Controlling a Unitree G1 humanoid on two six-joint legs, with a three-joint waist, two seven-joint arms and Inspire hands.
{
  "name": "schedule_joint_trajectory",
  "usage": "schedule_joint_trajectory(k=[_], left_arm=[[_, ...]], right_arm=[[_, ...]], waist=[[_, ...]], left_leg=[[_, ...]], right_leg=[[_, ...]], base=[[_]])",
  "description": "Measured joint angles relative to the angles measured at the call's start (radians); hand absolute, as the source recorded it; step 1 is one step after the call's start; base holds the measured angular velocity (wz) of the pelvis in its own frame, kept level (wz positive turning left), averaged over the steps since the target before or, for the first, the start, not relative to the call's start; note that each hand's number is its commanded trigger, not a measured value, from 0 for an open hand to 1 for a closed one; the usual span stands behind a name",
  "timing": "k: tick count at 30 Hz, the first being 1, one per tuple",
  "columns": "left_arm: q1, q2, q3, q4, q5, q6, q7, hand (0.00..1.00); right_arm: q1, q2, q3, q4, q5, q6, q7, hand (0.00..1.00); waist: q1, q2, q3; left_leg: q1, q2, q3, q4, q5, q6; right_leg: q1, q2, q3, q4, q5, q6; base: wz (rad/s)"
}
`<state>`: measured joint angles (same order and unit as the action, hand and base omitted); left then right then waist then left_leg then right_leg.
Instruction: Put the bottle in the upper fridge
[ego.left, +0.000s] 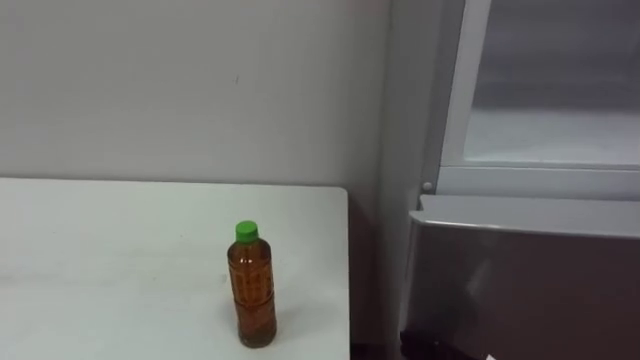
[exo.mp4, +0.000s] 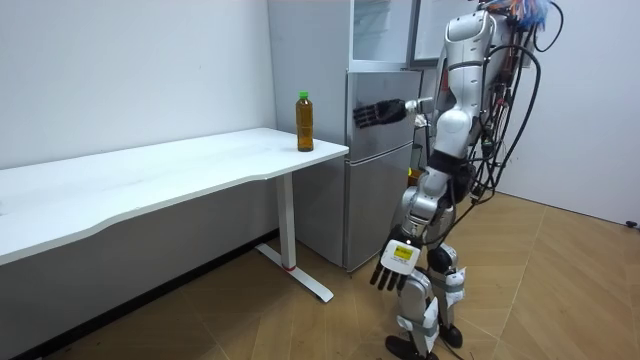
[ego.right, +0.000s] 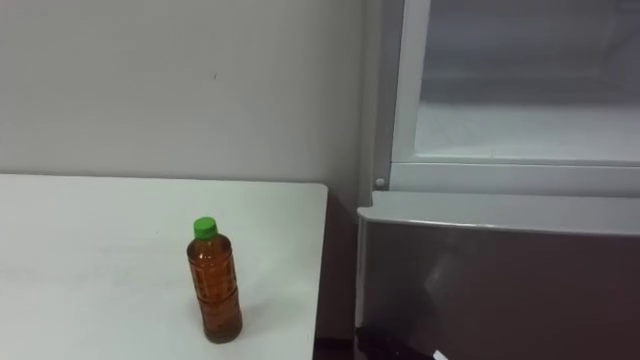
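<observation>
Robot stands upright on the wood floor (exo.mp4: 560, 290), facing the corner where the bench end meets the fridge.

Left robot hand (exo.mp4: 393, 268) hangs beside the thigh, fingers loose and nearly straight, holding nothing. Idle.

Right robot hand (exo.mp4: 376, 113) is raised to about bottle height, seen in the room view against the fridge's lower door (ego.left: 520, 290). Fingers spread and slightly bent, empty. Judged: a pre-grasp pose, spread wide enough to take the bottle round its body.

1 bottle (ego.left: 254, 290), amber liquid, green cap, stands upright on the white bench (ego.left: 100, 260), close to the bench end next to the fridge. The spot suits a short carry, since bench end and fridge sit just beside each other. The bottle is apart from the right robot hand, off to the robot's left of it, with nothing between the 2.

Beyond, the upper fridge (ego.left: 540, 120) looks open, with a pale interior showing above the lower door's top edge. A plain wall (ego.left: 180, 90) runs behind the bench.

Judged: bottle not yet grasped. Grasp comes first, then the lift to the upper compartment.
</observation>
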<state>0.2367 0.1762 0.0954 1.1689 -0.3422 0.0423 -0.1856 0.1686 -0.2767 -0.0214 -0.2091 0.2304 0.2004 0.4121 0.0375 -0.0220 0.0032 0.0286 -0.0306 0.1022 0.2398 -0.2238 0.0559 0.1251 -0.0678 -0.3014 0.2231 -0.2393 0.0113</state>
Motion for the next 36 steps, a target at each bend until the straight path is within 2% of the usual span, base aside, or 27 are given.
schedule_joint_trajectory(k=[4,6,9,13,20,26,33,36], left_arm=[[-0.001,0.01,-0.002,-0.001,0.002,0.001,0.005,0.0],[-0.005,0.018,-0.002,-0.003,0.002,0.001,0.009,0.0],[-0.004,0.026,-0.003,-0.007,0.005,0.001,0.009,0.0],[-0.005,0.022,-0.011,-0.013,0.004,0.001,0.018,0.0],[-0.005,0.022,-0.025,-0.029,0.002,0.0,0.026,0.0],[-0.01,0.022,-0.024,-0.028,0.001,0.0,0.025,0.0],[-0.009,0.022,-0.039,-0.009,0.0,0.0,0.045,0.0],[-0.005,0.022,-0.038,-0.005,0.001,0.002,0.052,0.0]], right_arm=[[-0.046,0.001,0.0,-0.024,0.102,-0.002,0.026,0.0],[-0.064,0.002,0.0,-0.024,0.133,-0.003,0.029,0.0],[-0.089,0.002,0.0,-0.038,0.136,-0.003,0.041,0.0],[-0.091,0.009,0.01,-0.088,0.136,-0.004,0.049,0.0],[-0.091,0.009,0.02,-0.091,0.136,-0.008,0.048,0.0],[-0.093,0.019,0.024,-0.091,0.136,-0.008,0.044,0.0],[-0.121,0.039,0.065,-0.069,0.136,-0.01,-0.035,0.0],[-0.132,0.04,0.073,-0.047,0.135,-0.012,-0.078,0.0]], waist=[[0.017,-0.017,-0.0051],[0.022,-0.026,-0.002],[0.025,-0.038,-0.0037],[0.028,-0.026,-0.0044],[0.029,-0.025,-0.0063],[0.053,-0.028,-0.0052],[0.057,-0.032,-0.0022],[0.072,-0.036,-0.0001]], left_leg=[[-0.003,0.0,0.0,0.004,0.0,0.0],[-0.01,0.0,-0.002,0.011,0.0,0.0],[-0.026,0.0,-0.008,0.02,-0.001,0.001],[-0.027,-0.001,-0.016,0.018,-0.001,0.003],[-0.026,0.0,-0.023,0.018,-0.001,0.002],[-0.023,0.0,-0.023,0.021,-0.001,0.003],[-0.032,-0.003,-0.034,0.029,0.0,0.006],[-0.034,-0.004,-0.036,0.03,0.001,0.006]], right_leg=[[0.0,0.0,-0.003,-0.004,0.0,0.0],[0.0,0.0,-0.007,-0.007,0.0,0.0],[-0.004,0.001,-0.018,-0.018,0.006,0.0],[-0.005,0.005,-0.014,-0.018,0.014,0.004],[0.001,0.005,-0.029,-0.018,0.015,0.004],[0.007,0.0,-0.031,-0.017,0.016,0.003],[0.005,0.001,-0.05,-0.014,0.016,0.003],[0.005,0.0,-0.056,-0.015,0.017,0.003]], base=[[0.0],[0.08],[0.1],[0.02],[0.03],[0.0],[0.05],[0.02]])
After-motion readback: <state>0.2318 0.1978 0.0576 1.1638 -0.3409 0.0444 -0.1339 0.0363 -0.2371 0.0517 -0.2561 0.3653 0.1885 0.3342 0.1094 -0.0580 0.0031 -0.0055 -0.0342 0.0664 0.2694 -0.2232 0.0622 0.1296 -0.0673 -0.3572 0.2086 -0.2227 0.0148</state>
